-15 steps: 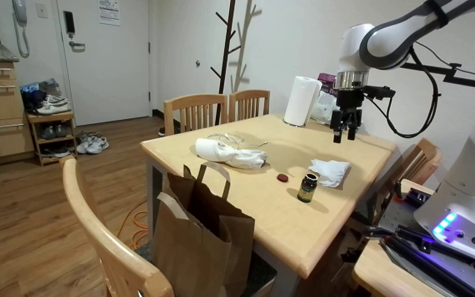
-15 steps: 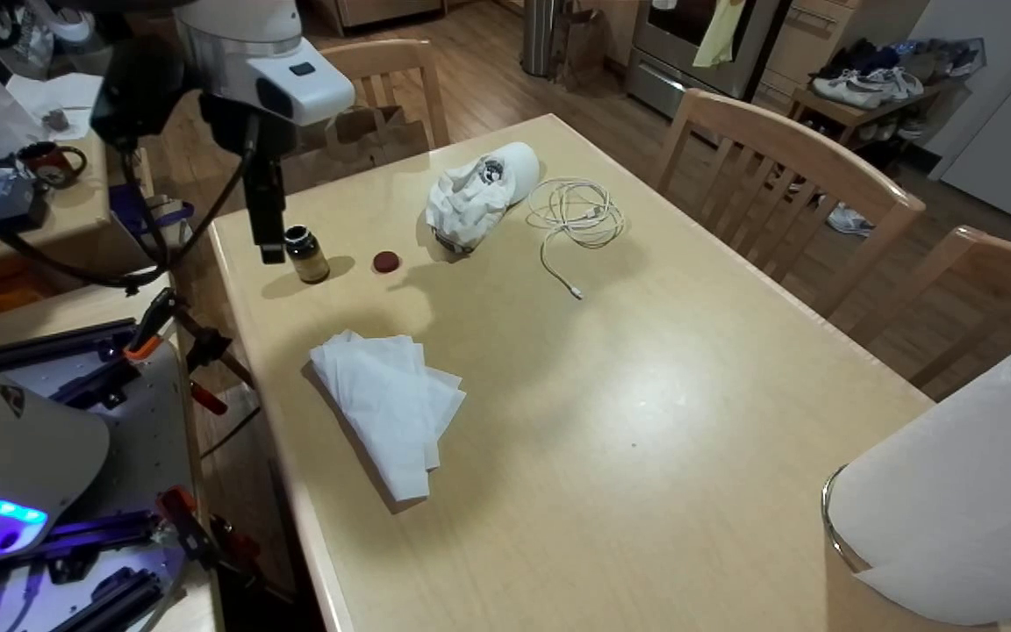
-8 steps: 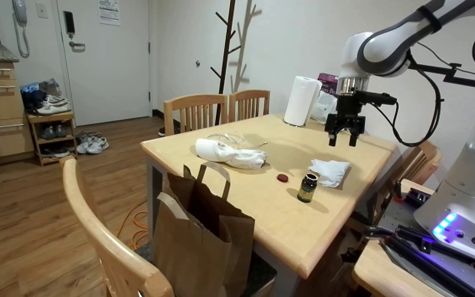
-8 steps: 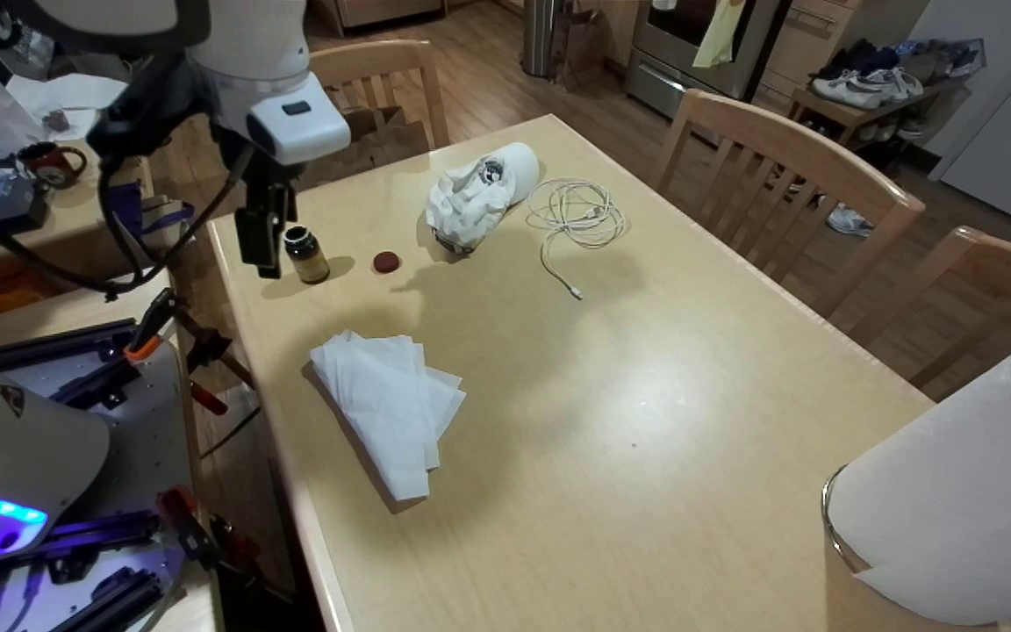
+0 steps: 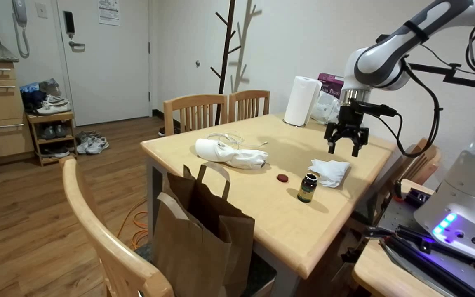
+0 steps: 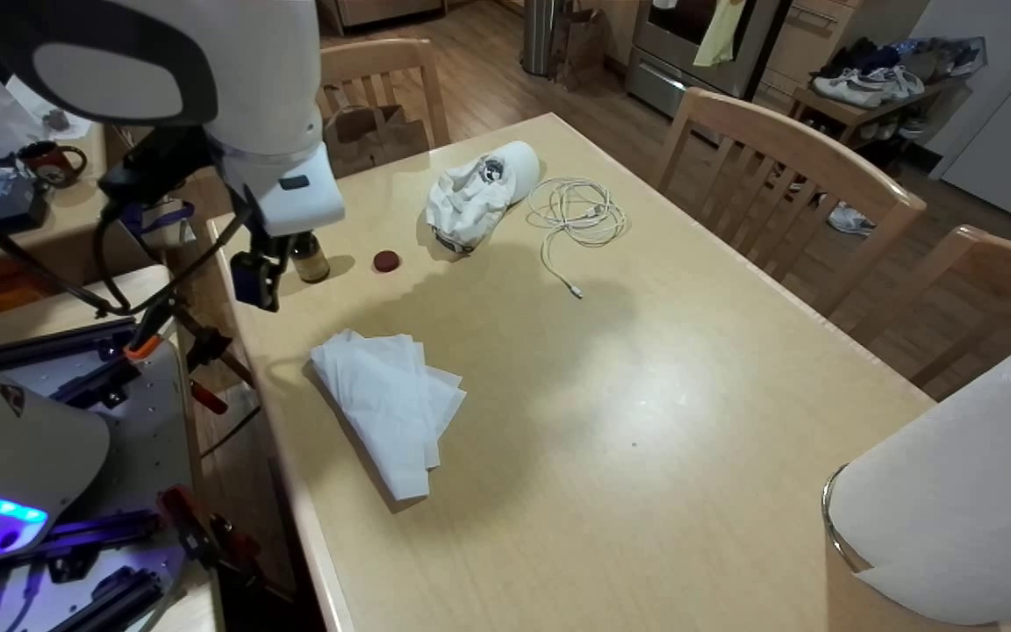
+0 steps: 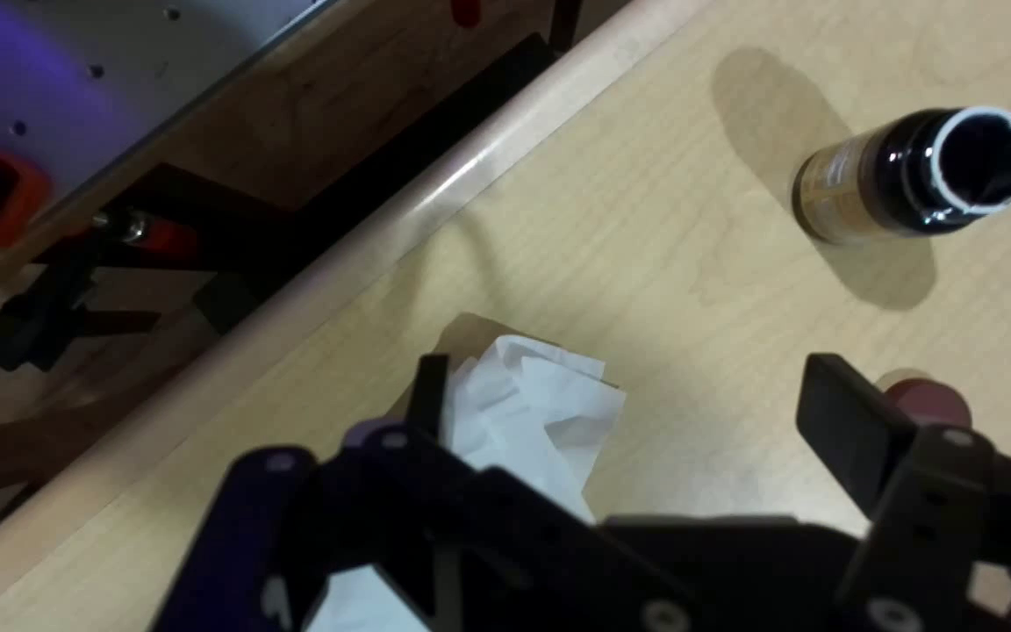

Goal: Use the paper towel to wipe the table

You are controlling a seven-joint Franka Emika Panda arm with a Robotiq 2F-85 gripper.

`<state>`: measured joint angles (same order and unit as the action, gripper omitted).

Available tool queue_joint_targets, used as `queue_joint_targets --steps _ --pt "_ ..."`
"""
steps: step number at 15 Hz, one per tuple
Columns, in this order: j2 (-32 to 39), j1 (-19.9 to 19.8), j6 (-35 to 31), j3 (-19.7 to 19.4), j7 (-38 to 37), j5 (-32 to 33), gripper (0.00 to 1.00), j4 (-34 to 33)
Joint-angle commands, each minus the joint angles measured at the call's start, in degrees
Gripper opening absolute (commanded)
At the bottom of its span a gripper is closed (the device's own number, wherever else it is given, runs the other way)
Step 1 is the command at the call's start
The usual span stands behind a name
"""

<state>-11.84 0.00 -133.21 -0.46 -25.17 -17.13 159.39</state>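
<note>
Presently the tool (image 5: 343,152) is lower over the table (image 6: 611,527) than in the earlier frames; jaws spread apart, released. Paper towel (image 6: 387,404) unmoved, lying beneath the tool and apart from it. Containers: dark bottle (image 7: 905,175) upright, uncapped, below and to one side of the tool, contents too dark to tell; red cap (image 5: 283,177) near it. Paper bag (image 5: 204,243) open-topped, well apart from the tool, interior in shadow.

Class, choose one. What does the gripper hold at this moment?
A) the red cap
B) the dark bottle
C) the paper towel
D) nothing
D: in an exterior view the gripper hangs with its jaws apart and nothing between them, while the paper towel lies on the table.
</note>
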Motion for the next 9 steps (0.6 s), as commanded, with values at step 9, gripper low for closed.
queue_joint_targets --steps 9 --pt "9.07 -4.73 -7.33 1.13 -35.74 8.12 1.0 -0.47"
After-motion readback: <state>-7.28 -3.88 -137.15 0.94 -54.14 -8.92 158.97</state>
